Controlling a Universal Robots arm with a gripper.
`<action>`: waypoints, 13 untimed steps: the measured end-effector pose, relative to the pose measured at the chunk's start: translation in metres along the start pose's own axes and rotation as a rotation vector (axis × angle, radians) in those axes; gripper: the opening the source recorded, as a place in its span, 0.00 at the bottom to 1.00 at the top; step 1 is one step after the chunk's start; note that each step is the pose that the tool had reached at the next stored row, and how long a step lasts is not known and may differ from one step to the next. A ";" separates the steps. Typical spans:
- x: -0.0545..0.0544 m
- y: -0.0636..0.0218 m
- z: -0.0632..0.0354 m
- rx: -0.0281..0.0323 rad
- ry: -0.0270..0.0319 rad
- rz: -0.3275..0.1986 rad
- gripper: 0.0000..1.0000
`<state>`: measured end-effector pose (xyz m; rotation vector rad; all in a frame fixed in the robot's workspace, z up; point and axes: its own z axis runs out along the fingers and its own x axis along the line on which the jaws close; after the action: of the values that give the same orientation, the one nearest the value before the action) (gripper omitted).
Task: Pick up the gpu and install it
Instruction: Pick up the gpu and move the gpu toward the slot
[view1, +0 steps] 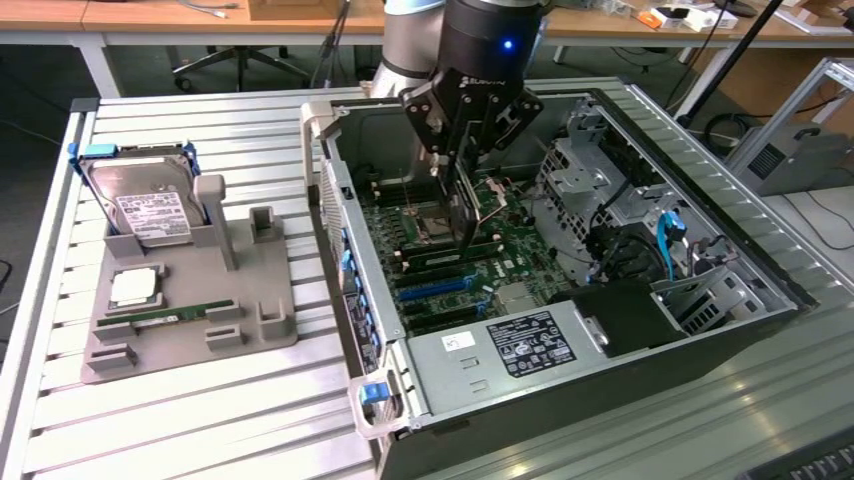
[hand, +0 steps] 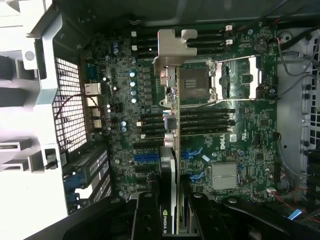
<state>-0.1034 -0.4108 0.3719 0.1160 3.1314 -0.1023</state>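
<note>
Gripper (view1: 463, 165) closed narrow on the gpu (view1: 469, 210), pinching both flat faces near its upper edge. Held it upright, on edge, inside the open case (view1: 327, 200), over the middle of the board (view1: 521, 275). From the wrist, seen edge-on with the silver bracket (hand: 169, 50) at the far end, past the chip socket (hand: 192, 85). Looked crosswise to the blue slots (hand: 146, 158). Couldn't tell if the lower edge touched the board.

Judged light, stiff and thin, but fragile. Best gripped on the flat faces by the top edge, clear of the contact edge and bracket. Probably slippery if tilted.

Farther out, on the table (view1: 200, 400) beside the case's left wall: grey holder (view1: 254, 290) with hard drive (view1: 147, 205) standing at its far corner.
</note>
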 end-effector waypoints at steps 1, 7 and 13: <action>-0.002 0.0002 0.0004 0.0004 0.0000 0.000 0.27; -0.010 0.0008 0.0013 0.0007 0.0000 0.000 0.27; -0.020 0.0015 0.0016 0.0007 -0.0001 0.000 0.27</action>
<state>-0.0839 -0.4108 0.3704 0.1161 3.1313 -0.1035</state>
